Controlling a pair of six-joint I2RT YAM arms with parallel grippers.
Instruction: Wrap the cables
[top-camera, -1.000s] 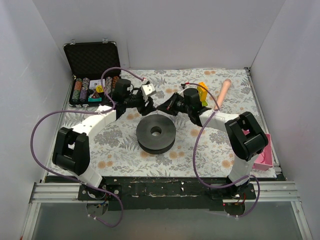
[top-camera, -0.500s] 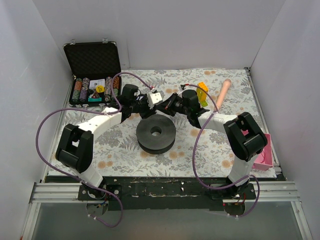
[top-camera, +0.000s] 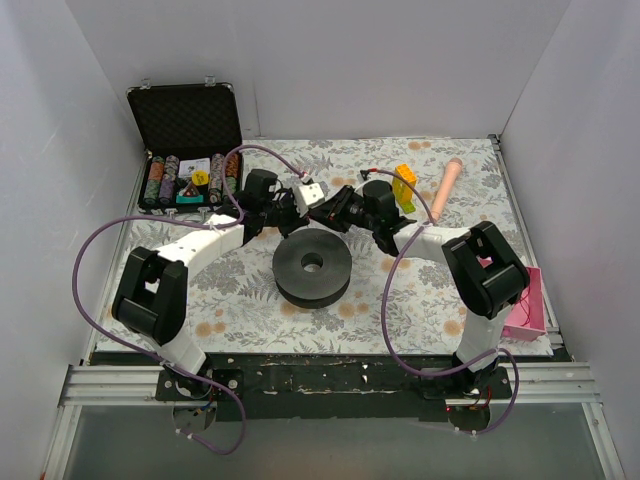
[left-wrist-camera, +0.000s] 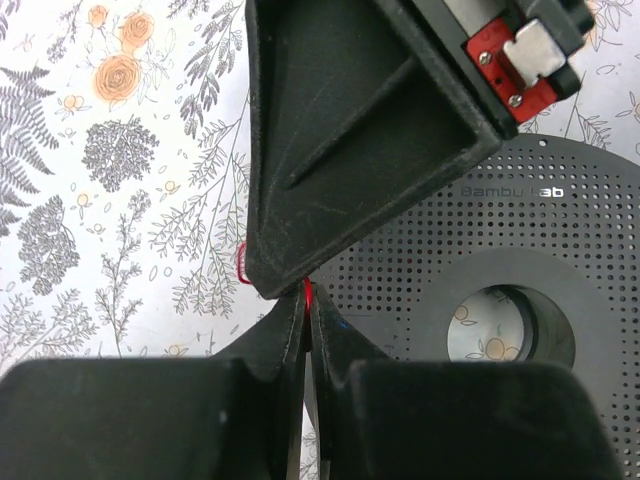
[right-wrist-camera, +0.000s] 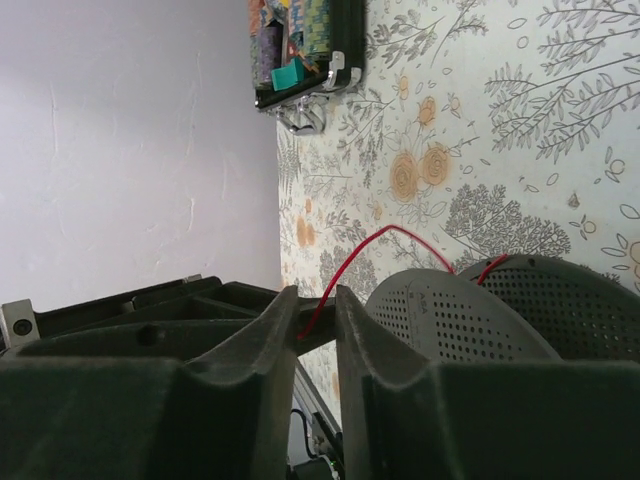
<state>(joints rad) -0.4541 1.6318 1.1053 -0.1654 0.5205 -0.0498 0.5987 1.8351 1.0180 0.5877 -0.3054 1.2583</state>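
Observation:
A thin red cable (right-wrist-camera: 385, 238) arcs from the black perforated spool (top-camera: 312, 268) up to the two grippers, which meet tip to tip over the spool's far edge. My left gripper (left-wrist-camera: 306, 300) is shut on the cable (left-wrist-camera: 307, 292), which shows as a short red strand between its fingertips. My right gripper (right-wrist-camera: 317, 305) has its fingers parted; the cable runs through the gap and is not pinched. In the left wrist view a right finger (left-wrist-camera: 340, 130) hangs just above the left tips, over the spool (left-wrist-camera: 440, 230). From above, the left gripper (top-camera: 305, 213) and right gripper (top-camera: 330, 213) almost touch.
An open black case (top-camera: 185, 120) with poker chips (top-camera: 190, 178) stands at the back left. A yellow object (top-camera: 405, 185) and a beige cylinder (top-camera: 447, 190) lie behind the right arm. A pink tray (top-camera: 528, 305) sits at the right edge. Purple arm cables loop beside both arms.
My left gripper moved down beside the right gripper and shut on the cable. The right gripper, shut before, has opened its fingers.

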